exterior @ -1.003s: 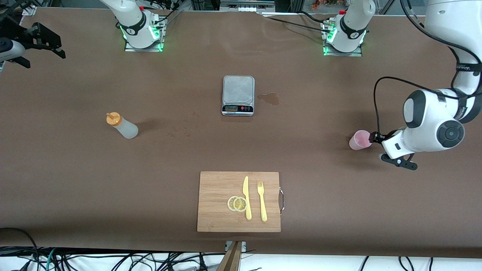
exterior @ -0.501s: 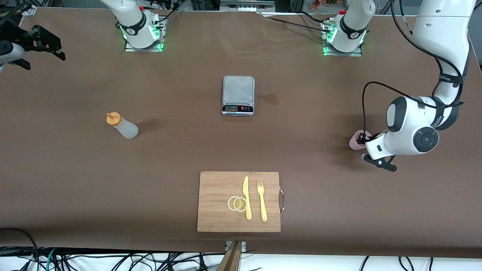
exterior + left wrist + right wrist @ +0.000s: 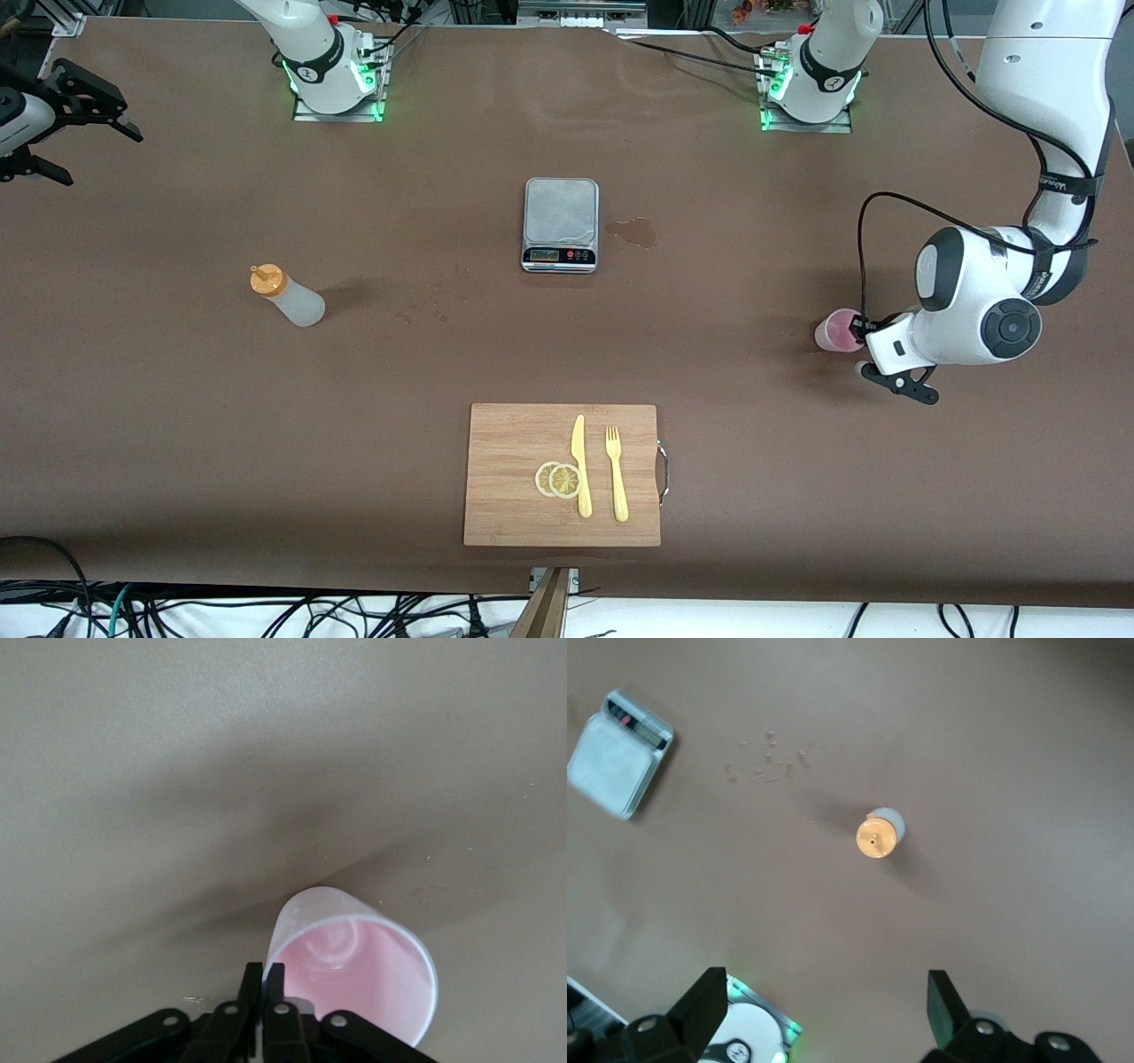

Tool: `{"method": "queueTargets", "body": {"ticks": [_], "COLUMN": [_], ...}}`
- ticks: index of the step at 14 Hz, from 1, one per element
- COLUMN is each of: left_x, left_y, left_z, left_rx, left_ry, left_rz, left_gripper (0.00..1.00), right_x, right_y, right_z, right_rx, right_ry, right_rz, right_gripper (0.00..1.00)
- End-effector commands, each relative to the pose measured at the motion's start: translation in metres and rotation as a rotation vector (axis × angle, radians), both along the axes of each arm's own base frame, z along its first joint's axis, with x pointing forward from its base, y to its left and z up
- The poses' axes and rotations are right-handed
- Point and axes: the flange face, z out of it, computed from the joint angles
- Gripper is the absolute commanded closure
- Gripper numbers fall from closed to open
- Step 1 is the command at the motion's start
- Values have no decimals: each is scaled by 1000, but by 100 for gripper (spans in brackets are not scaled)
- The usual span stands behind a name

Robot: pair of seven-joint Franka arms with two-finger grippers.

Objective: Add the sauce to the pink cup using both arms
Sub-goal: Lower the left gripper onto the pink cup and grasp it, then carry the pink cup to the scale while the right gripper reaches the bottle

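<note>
The pink cup point(image 3: 835, 330) is at the left arm's end of the table. My left gripper point(image 3: 858, 330) is shut on its rim, one finger inside the cup and one outside, as the left wrist view shows point(image 3: 263, 979) with the cup point(image 3: 354, 966) empty. The cup still rests on the table. The sauce bottle point(image 3: 288, 297) with its orange cap stands toward the right arm's end. My right gripper point(image 3: 66, 124) is open and empty, up in the air at that end; its wrist view point(image 3: 828, 992) looks down on the bottle point(image 3: 877, 833).
A digital scale point(image 3: 561, 224) sits mid-table with a wet stain point(image 3: 632, 232) beside it. A wooden cutting board point(image 3: 563, 474) nearer the front camera holds lemon slices point(image 3: 558, 479), a yellow knife point(image 3: 580, 465) and a fork point(image 3: 616, 474). The scale also shows in the right wrist view point(image 3: 618, 753).
My left gripper came in from beside the cup and closed on its rim; the cup shifted slightly toward the table's middle. My right gripper drifted a little toward the table's end.
</note>
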Motion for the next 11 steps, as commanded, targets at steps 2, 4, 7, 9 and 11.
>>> {"method": "queueTargets", "body": {"ticks": [2,4,7,9,11], "left_x": [1,5,-1,-18,-42], "left_y": [0,-6,-80,-137,-206], "left_z": [7,25,78,98,118], "left_rx": [-2,-3,-40,-58,-59], "left_ry": [-11,-29,-51,-16,-23], "left_rz": [-25,-31,-118,-65,-4], "left_gripper": [100,100,100,100,100], "right_x": [-4,-2,2,0,6], "right_y": [-50,-73,-110,-129,-138], "right_z": [-26,-50,-98,-126,-154], "right_rx": [164,251,400,483,540], "right_ry": [-26,-58,-107,-152,-185], "right_rz": [128,191,289,360,432], "right_gripper": [0,0,0,0,0]}}
